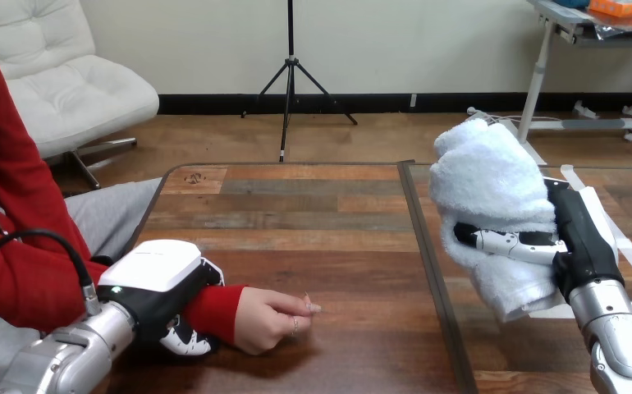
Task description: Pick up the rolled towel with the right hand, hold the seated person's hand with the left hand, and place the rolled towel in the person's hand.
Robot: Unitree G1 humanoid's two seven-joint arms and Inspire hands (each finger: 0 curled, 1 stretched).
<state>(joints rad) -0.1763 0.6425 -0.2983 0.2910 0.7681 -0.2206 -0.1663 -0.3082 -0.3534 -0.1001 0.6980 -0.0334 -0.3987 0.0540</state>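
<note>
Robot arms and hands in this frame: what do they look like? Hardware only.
Left forearm and right forearm: silver metal cylinders. Left hand: black body under a rounded white back shell. Right hand: black, white shell along its edge, with a jointed black-and-white finger.

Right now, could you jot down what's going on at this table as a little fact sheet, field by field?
Left robot hand: fingers curled round the person's red-sleeved wrist
Person's hand: loosely closed, resting on the wooden plank table
Right robot hand: gripping the white rolled terry towel, held up over the table's right part
Towel in the person's hand: not yet
</note>
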